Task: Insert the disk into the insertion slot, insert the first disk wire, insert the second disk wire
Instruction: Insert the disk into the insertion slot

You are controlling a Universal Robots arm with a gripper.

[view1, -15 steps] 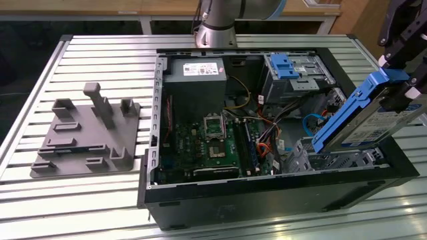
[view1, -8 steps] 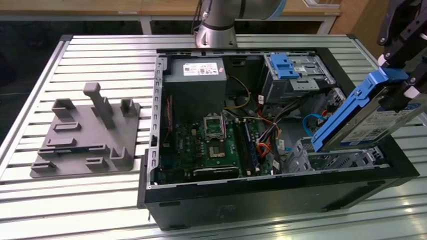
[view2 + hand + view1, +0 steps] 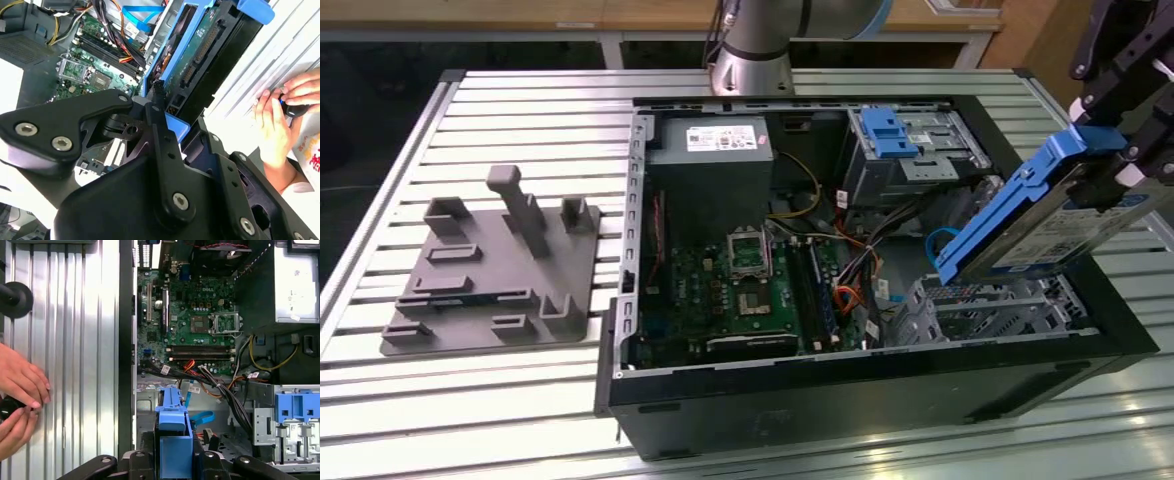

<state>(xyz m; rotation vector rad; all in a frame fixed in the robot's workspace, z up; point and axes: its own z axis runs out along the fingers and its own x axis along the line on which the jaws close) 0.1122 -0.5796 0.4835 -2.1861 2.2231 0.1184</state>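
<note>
My gripper (image 3: 1110, 140) is shut on the disk (image 3: 1041, 215), a grey drive in a bright blue carrier. It holds the disk tilted in the air at the exterior view's right. The disk's lower end hangs just above the insertion slot (image 3: 994, 305), a perforated silver cage in the near right corner of the open computer case. In both wrist views the disk (image 3: 200, 55) (image 3: 172, 432) sits between the black fingers (image 3: 155, 120). The second disk wire (image 3: 941, 250) (image 3: 200, 417), a light-blue flat cable, loops beside the cage. I cannot tell the first disk wire apart in the cable bundle (image 3: 881, 225).
A taller silver bay with a blue latch (image 3: 901, 135) stands behind the cage. The motherboard (image 3: 747, 290) and power supply (image 3: 714, 140) take up the case's left. An orange-red cable (image 3: 847, 297) lies near the cage. A grey fixture plate (image 3: 494, 270) sits on the slatted table. A person's hands (image 3: 280, 115) (image 3: 20, 390) hold a dark object beside the case.
</note>
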